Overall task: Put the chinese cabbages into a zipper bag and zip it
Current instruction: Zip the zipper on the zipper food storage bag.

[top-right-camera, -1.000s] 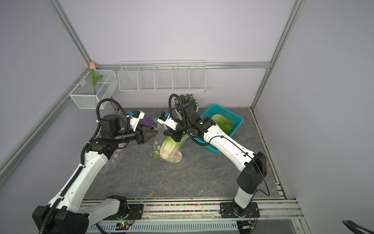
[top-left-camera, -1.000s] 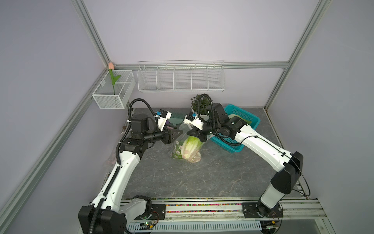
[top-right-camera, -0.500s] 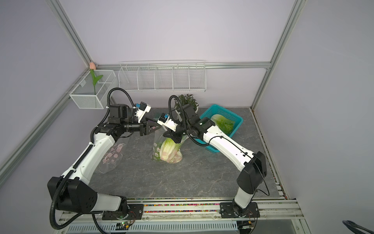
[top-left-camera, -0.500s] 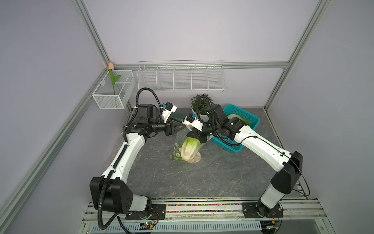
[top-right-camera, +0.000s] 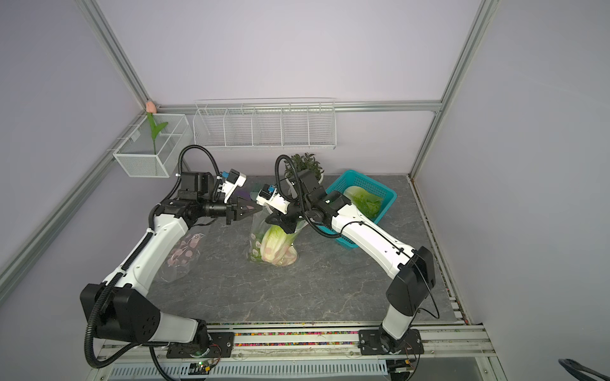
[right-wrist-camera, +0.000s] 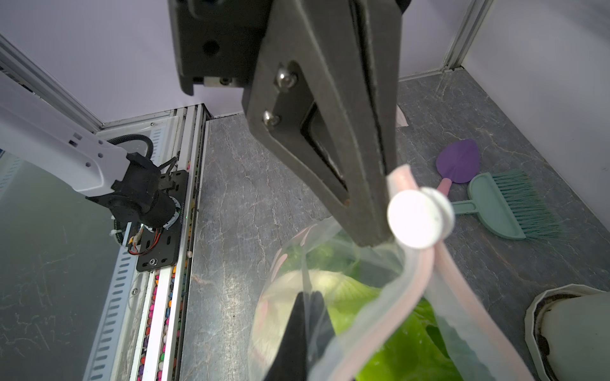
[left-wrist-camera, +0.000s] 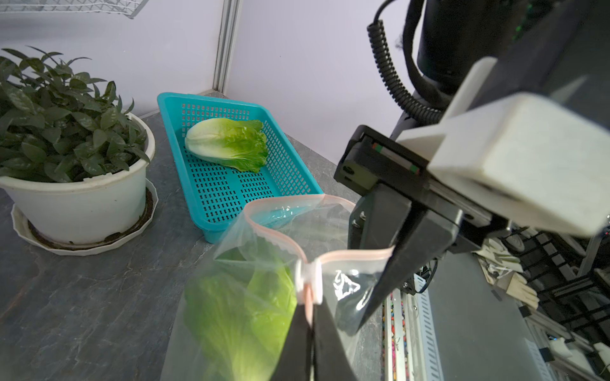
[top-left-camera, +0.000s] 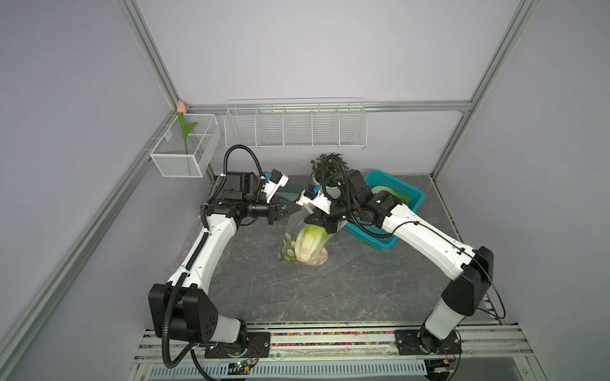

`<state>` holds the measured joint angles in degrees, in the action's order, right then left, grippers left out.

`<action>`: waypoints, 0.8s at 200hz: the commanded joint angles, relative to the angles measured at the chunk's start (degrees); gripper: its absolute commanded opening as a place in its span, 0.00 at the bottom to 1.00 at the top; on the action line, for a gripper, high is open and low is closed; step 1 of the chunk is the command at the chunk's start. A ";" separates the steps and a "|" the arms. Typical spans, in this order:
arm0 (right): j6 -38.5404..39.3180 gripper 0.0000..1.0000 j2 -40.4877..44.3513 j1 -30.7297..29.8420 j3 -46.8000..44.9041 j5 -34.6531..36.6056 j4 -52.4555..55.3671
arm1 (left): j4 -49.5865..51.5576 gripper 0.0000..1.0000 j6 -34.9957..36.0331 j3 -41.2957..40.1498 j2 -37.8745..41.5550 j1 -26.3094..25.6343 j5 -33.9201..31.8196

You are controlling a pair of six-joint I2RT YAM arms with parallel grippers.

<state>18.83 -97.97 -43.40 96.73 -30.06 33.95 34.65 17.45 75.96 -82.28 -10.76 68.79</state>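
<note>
Left pincer (top-left-camera: 295, 207) advanced, shut on zipper bag (top-left-camera: 290, 231) rim beside slider (left-wrist-camera: 308, 277); right pincer (right-wrist-camera: 305, 330) grips rim farther along.

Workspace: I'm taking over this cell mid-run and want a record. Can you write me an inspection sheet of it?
Surface: grey marbled tabletop; no spills seen.
Job's things: zipper bag upright, mouth partly open, bagged cabbage inside; loose cabbage lying in the teal basket.
Clutter: potted plant, purple trowel, green brush, second bag flat beneath the left arm.
Grippers: left gripper shut on the zip strip beside the white slider; right gripper shut on the bag's rim.
Cables: black corrugated conduit on each arm; no snag seen.
Surroundings: wire shelf and wire basket with an artificial flower on the lilac walls.
</note>
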 commanded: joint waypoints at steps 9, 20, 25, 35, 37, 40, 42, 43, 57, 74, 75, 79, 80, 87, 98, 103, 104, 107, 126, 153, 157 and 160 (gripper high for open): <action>-3.12 0.23 2.49 2.09 -0.90 -3.54 -1.61 | 2.08 0.00 2.34 1.77 -0.09 0.13 1.59; -4.34 0.33 4.16 3.19 -0.77 -4.87 -1.96 | 2.08 0.00 2.24 1.86 0.49 0.09 0.64; -4.69 0.38 4.70 3.62 -0.28 -5.50 -1.72 | 2.10 0.00 2.13 1.91 0.77 0.12 0.32; -4.62 0.45 5.07 4.06 1.58 -6.09 -0.25 | 2.41 0.00 2.08 2.25 1.28 0.13 -0.50; -4.51 0.46 5.03 4.05 2.03 -6.13 0.05 | 2.61 0.00 2.33 2.30 1.36 0.13 -0.55; -4.33 0.47 4.89 4.07 2.65 -6.25 0.56 | 2.91 0.00 2.73 2.38 1.53 0.13 -0.76; -4.06 0.48 4.76 4.08 3.15 -6.26 1.00 | 3.01 0.00 2.93 2.47 1.65 0.13 -0.88; -3.93 0.49 4.65 4.05 3.53 -6.34 1.36 | 3.08 0.00 3.02 2.54 1.71 0.13 -0.91; -2.47 0.57 2.60 4.09 7.98 -6.77 5.59 | 4.01 0.00 4.22 3.16 2.27 -0.05 -1.75; -0.31 0.61 -1.59 4.05 13.81 -6.95 10.46 | 7.26 0.00 6.78 4.91 2.43 -0.30 -2.67; -0.21 0.61 -1.99 4.03 14.26 -6.99 10.84 | 7.48 0.00 7.01 4.99 2.45 -0.31 -2.69; -0.03 0.62 -3.24 4.05 16.07 -7.23 12.07 | 8.59 0.00 7.85 5.50 2.40 -0.40 -2.80; 0.06 0.62 -3.57 4.08 16.49 -7.35 12.39 | 8.81 0.00 8.07 5.68 2.40 -0.40 -2.84; 0.56 0.63 -5.79 4.04 20.08 -8.22 14.68 | 10.36 0.00 9.29 6.38 2.44 -0.47 -2.79; 1.37 0.64 -9.49 4.02 26.01 -10.07 18.32 | 11.36 0.00 10.40 6.87 2.63 -0.55 -3.09; 1.76 0.65 -11.16 4.02 28.66 -10.85 20.06 | 11.69 0.00 10.89 6.86 2.80 -0.57 -3.14; 1.79 0.65 -11.57 4.07 29.38 -11.00 20.26 | 11.76 0.00 11.00 6.85 2.86 -0.57 -3.09; 2.01 0.65 -12.62 4.04 30.94 -11.40 21.52 | 11.92 0.00 11.24 6.85 3.00 -0.57 -3.06; 2.65 0.63 -17.13 4.19 38.42 -13.35 25.42 | 12.26 0.00 12.19 6.45 3.93 -0.57 -3.10; 3.51 0.57 -21.26 4.40 44.30 -17.45 27.46 | 12.46 0.00 13.70 5.52 5.33 -0.57 -2.48; 3.78 0.55 -21.85 4.50 45.06 -17.93 27.84 | 12.53 0.00 13.94 5.36 5.44 -0.57 -2.37; 4.10 0.55 -22.23 4.57 45.55 -18.30 28.27 | 12.59 0.00 14.15 5.34 5.46 -0.57 -2.34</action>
<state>20.03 -118.02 -39.13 138.15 -42.28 56.12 45.65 27.53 81.17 -79.02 -11.22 64.73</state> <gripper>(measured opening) 0.576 0.048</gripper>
